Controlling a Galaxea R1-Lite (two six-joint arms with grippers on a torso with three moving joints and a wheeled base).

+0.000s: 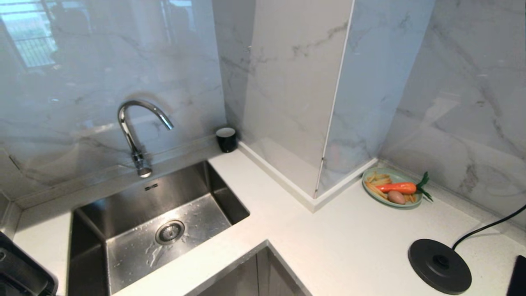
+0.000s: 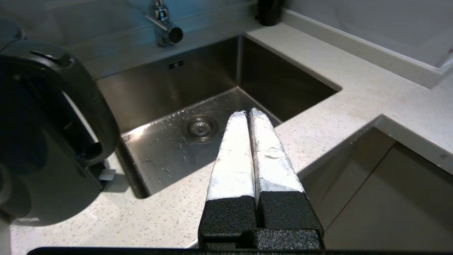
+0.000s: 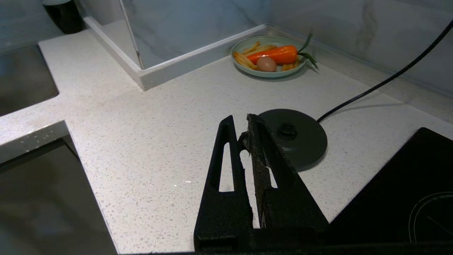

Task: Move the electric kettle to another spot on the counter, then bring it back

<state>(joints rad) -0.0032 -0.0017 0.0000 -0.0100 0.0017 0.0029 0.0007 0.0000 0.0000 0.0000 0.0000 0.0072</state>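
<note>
The electric kettle (image 2: 46, 141) stood on the bench (image 2: 354, 106) left of the sink (image 2: 198, 106), off its base disc (image 1: 439, 266) far right; glossy, probably heavy, best taken by its loop handle; left tool (image 2: 247, 113) and right tool (image 3: 240, 122) both pressed together, empty.

I see glossy grey-veined marble wall panels (image 1: 452, 102) wrapping a boxed corner column (image 1: 296, 102), a window's reflection (image 1: 28, 37) shining in the left panel, a steel sink (image 1: 135, 197) under a chrome tap (image 1: 137, 131), and grey cabinet fronts (image 1: 254, 275) below.
</note>
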